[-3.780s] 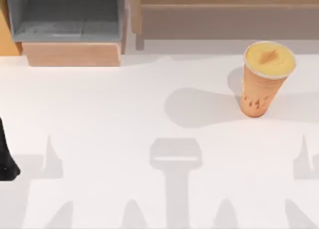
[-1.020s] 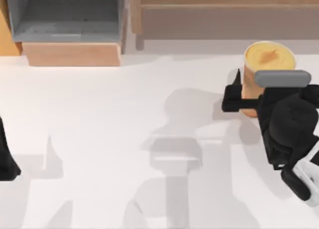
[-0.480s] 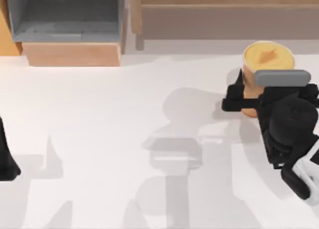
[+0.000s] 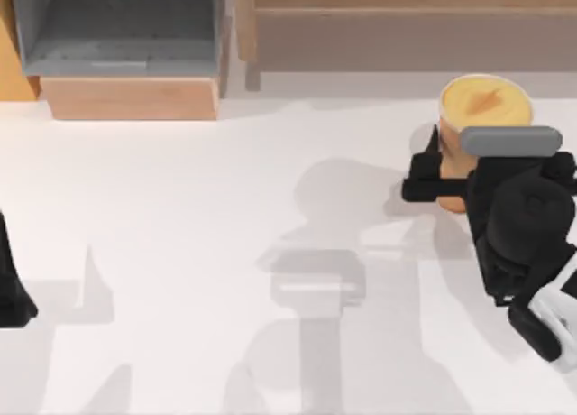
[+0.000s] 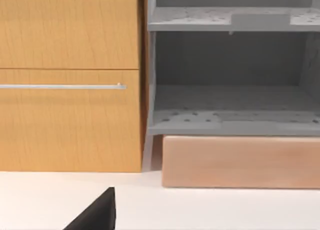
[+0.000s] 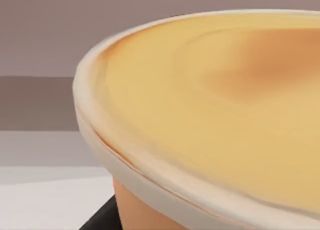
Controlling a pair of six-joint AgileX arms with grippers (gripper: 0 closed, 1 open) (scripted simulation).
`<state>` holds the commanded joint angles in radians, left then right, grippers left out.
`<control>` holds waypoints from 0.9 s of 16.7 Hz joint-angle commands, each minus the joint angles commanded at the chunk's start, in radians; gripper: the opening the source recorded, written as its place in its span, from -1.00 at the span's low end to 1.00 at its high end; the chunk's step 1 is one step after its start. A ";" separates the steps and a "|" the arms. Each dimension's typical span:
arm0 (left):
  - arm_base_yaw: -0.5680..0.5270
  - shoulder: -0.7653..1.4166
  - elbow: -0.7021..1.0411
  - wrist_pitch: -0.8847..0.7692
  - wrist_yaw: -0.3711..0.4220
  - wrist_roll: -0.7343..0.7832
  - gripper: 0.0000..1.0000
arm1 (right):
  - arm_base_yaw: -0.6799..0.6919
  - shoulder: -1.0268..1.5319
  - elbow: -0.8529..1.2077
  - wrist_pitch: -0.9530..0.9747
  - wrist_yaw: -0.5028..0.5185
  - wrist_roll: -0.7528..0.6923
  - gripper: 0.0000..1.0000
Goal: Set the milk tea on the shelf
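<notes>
The milk tea (image 4: 484, 104) is an orange-tan cup with a pale rim and a yellow domed top. It stands upright on the white table at the right, just in front of the shelf (image 4: 406, 36), a wide light-brown unit along the back edge. My right gripper (image 4: 478, 176) reaches in from the near right and is shut on the cup's body, one black finger (image 4: 422, 176) pressed against its left side. The right wrist view has the domed top (image 6: 215, 105) up close, with a dark finger (image 6: 102, 216) beside the cup wall. My left gripper (image 4: 11, 298) stays parked at the table's left edge.
A grey-lined box (image 4: 117, 36) with a pale wood front stands at the back left, next to the shelf's wooden upright (image 4: 242, 27). The left wrist view faces this box (image 5: 230, 90) and an orange-wood cabinet (image 5: 70, 80). Open white table (image 4: 225, 207) stretches across the middle.
The right arm came in from the right and brought its fingers around the cup. Over the last second the left finger closed in against the cup, which shifted slightly left.
</notes>
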<state>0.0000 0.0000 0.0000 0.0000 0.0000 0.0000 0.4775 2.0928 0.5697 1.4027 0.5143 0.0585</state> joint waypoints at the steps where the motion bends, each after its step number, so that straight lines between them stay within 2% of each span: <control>1: 0.000 0.000 0.000 0.000 0.000 0.000 1.00 | 0.000 0.000 0.000 0.000 0.000 0.000 -1.00; 15: 0.000 0.000 0.000 0.000 0.000 0.000 1.00 | 0.002 -0.052 -0.003 -0.048 0.000 0.002 -1.00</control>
<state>0.0000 0.0000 0.0000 0.0000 0.0000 0.0000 0.4790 2.0411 0.5669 1.3544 0.5140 0.0603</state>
